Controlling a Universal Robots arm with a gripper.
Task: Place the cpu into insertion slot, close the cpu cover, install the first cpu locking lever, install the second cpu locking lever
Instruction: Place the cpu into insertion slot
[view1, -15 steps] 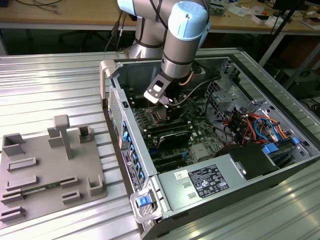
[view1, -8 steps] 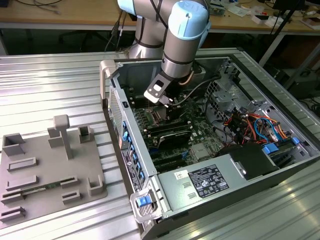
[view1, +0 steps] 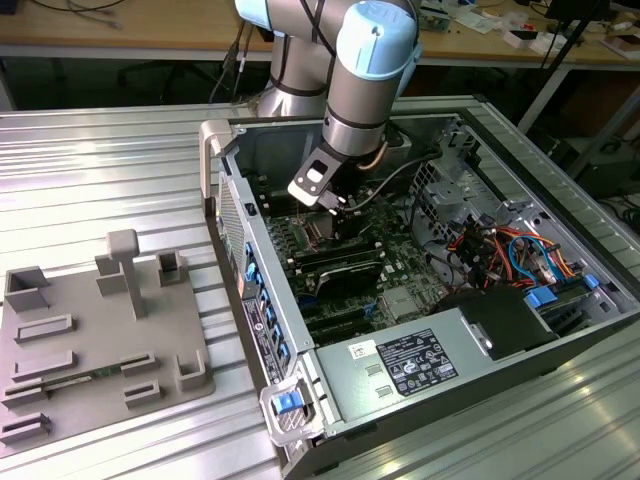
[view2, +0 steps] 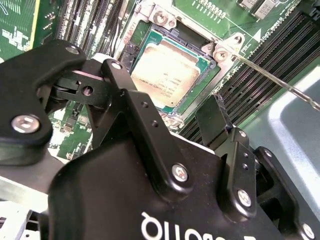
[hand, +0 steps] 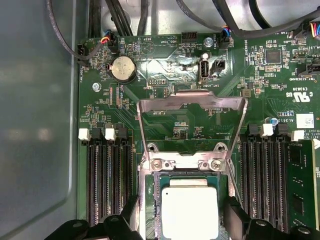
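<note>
The gripper (hand: 182, 220) is spread wide and holds nothing. Its 2 black fingers (hand: 234, 219) stand one on each side of the socket, each clear of the chip. Directly under the gap between them lies the cpu (hand: 189, 212), flat and square in the insertion slot (hand: 155, 197), silver face up; I judge it seated, so that step looks done.

Just past the chip's far edge from the gripper runs the hinge of the cpu cover (hand: 192, 102). The cover is open, with its windowed frame reaching away from the gripper over the green motherboard (hand: 165, 65). Its hinge line lies parallel to the line joining the 2 fingers, so the free edge is the part farthest from the gripper. The cover is not yet closed.

In the second wrist view, a thin wire locking lever (view2: 272, 77) slants out from the socket corner, unlatched. Black memory slots (hand: 107, 185) flank the socket outside each finger. In the exterior view, the arm reaches down into the open computer case (view1: 470, 340).
</note>
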